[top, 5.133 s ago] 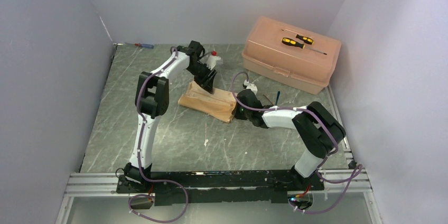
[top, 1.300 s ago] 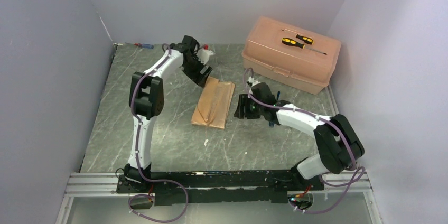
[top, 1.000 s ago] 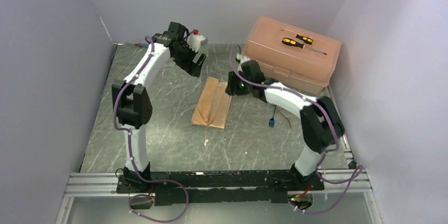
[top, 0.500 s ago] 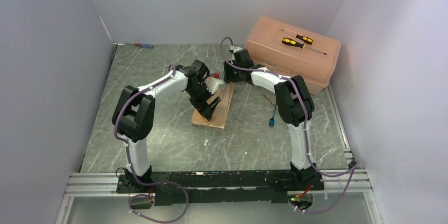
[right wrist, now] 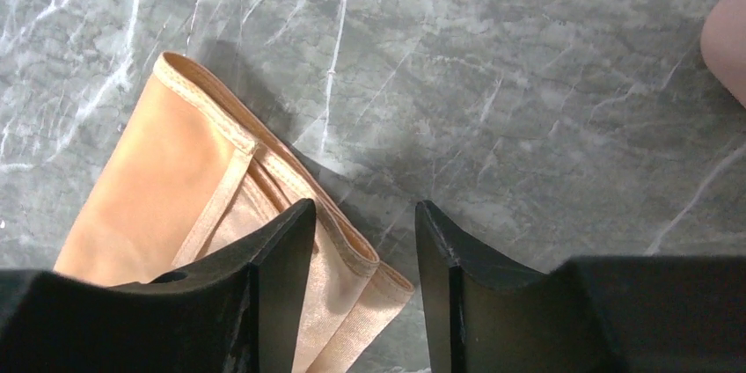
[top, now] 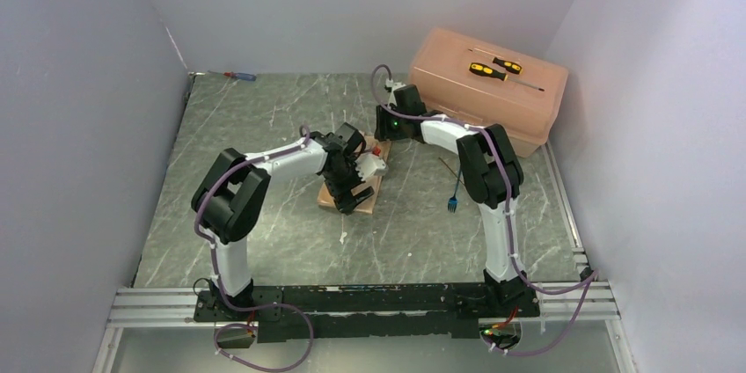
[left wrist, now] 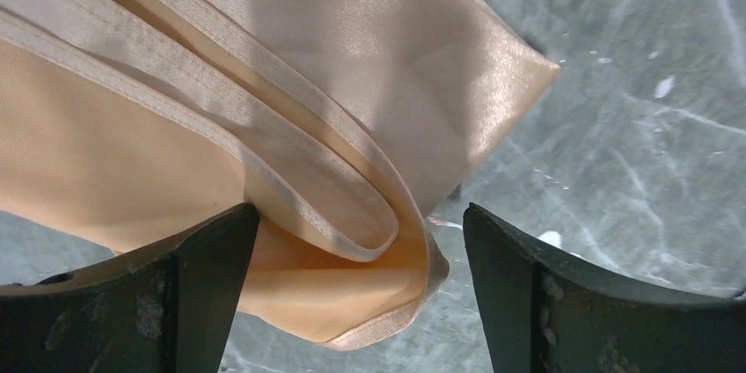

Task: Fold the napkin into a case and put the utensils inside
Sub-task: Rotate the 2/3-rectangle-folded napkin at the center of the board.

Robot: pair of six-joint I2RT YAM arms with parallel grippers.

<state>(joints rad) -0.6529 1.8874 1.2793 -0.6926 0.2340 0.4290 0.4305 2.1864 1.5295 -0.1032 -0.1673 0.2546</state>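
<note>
Grey marbled tabletop (top: 264,118) between pale walls. At the centre of my top view lies the narrow folded peach-orange cloth case (left wrist: 378,65). My left gripper (left wrist: 361,219) stands wide open, released, straddling the cloth's lower corner. The right gripper (right wrist: 365,215) is parted too, gripping nothing, at the cloth's upper end. A slim fork with a blue end (top: 452,202) lies right of centre

Bright even light, soft shadows, sheen on napkin (left wrist: 413,47), close wrist views sharp
</note>
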